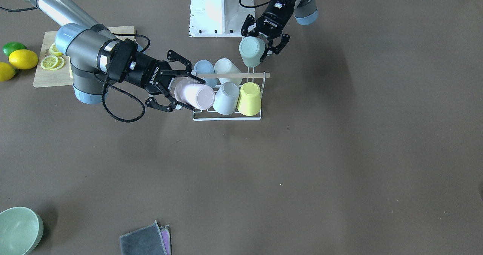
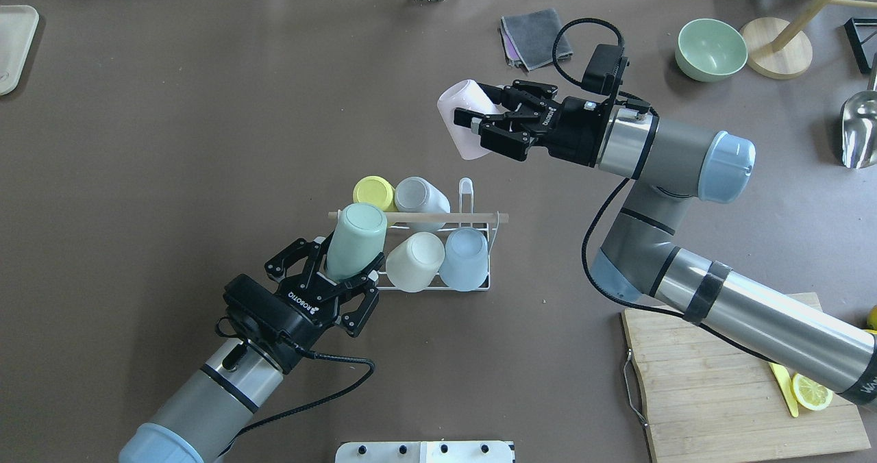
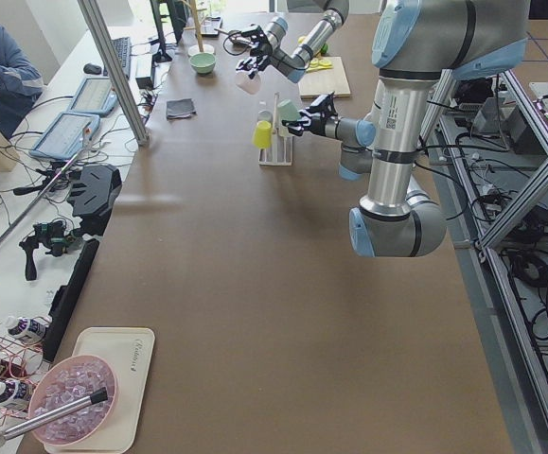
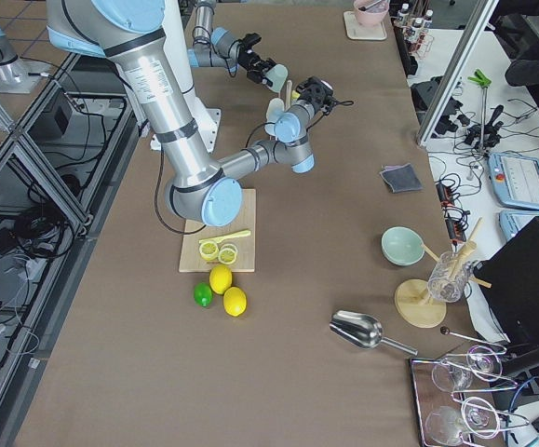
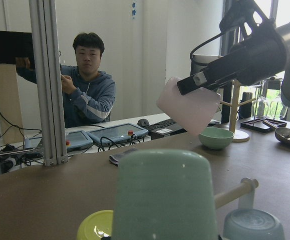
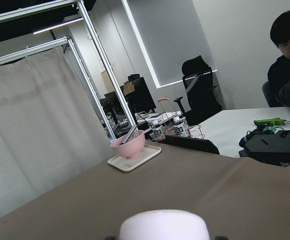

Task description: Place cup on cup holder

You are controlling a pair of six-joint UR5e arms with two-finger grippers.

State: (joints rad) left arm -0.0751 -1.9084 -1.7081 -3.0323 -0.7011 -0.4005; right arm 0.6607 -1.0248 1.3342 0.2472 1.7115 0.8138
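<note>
The cup holder, a white wire rack with a wooden rod, carries yellow, grey, white and blue cups upside down. My left gripper is shut on a green cup that stands tilted at the rack's near left corner; this cup fills the left wrist view. My right gripper is shut on a pink cup and holds it in the air beyond the rack's far right. In the front view the pink cup hangs next to the rack's end.
A wooden board with lemon slices lies near right. A green bowl, a wooden stand, a metal scoop and a grey cloth lie far right. Lemons lie beside the board.
</note>
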